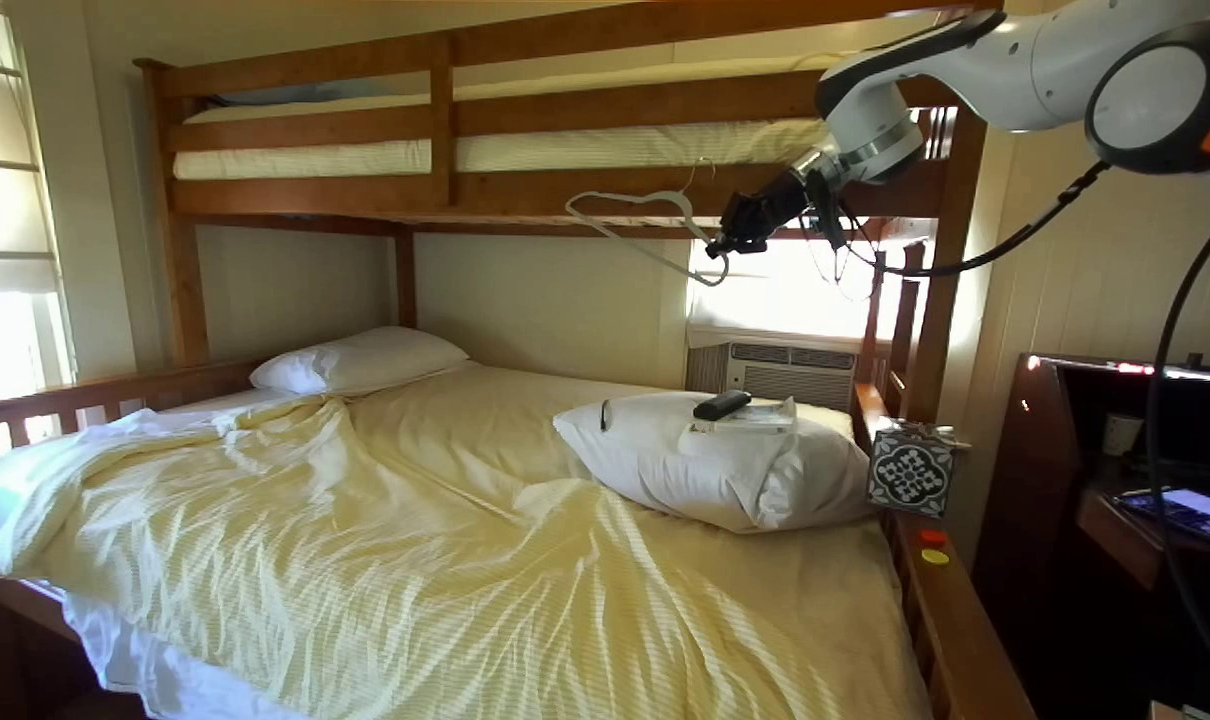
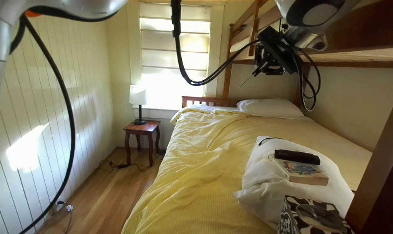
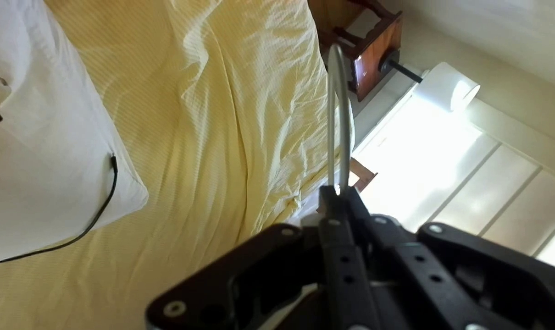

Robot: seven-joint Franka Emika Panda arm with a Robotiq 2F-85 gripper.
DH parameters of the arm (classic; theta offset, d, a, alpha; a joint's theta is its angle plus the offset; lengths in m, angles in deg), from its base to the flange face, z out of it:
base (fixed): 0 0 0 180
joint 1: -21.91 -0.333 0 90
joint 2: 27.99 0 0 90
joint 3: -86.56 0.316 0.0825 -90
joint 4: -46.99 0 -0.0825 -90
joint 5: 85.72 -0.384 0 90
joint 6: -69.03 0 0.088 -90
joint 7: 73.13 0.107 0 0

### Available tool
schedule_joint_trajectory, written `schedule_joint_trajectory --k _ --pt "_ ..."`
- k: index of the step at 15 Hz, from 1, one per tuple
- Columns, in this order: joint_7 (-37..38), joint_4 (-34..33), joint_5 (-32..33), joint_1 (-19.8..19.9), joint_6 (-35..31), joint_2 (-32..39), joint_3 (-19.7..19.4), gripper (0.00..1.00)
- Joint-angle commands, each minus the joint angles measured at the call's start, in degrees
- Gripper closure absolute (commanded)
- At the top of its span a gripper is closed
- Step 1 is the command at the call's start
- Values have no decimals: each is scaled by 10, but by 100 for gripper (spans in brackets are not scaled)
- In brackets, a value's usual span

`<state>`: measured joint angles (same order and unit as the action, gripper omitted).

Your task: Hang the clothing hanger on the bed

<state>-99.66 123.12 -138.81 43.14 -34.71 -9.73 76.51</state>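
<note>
The pale hanger (image 1: pixel 620 197) is in the air in front of the top bunk's lower rail. Its small hook points up and overlaps that rail and the mattress edge in the picture; I cannot tell that they touch. My gripper (image 1: pixel 717 247) is shut on the hanger's right lower end. In the wrist view the hanger (image 3: pixel 344 123) stands edge-on between the fingertips (image 3: pixel 339 195). In an exterior view it is only a thin line (image 2: pixel 245 82) beside the gripper (image 2: pixel 256 72). The brown wooden bunk bed (image 1: pixel 305 197) fills the scene, with yellow sheets below; it also shows there (image 2: pixel 378 162).
A white pillow (image 1: pixel 645 450) on the lower bed bears a book (image 2: pixel 308 177) and a dark object (image 2: pixel 297 157). A patterned box (image 1: pixel 910 472) stands at the bed's end. Black cables (image 2: pixel 196 83) hang from the arm. A lamp (image 2: pixel 138 94) stands by the window.
</note>
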Motion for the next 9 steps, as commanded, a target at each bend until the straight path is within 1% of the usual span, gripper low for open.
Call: schedule_joint_trajectory --k 1,3,9 --pt "30 -12 13 -3 4 5 1 99" --pt "16 -7 19 -10 -5 -1 -3 99" --pt "-10 -7 3 -8 -48 -18 -1 99"
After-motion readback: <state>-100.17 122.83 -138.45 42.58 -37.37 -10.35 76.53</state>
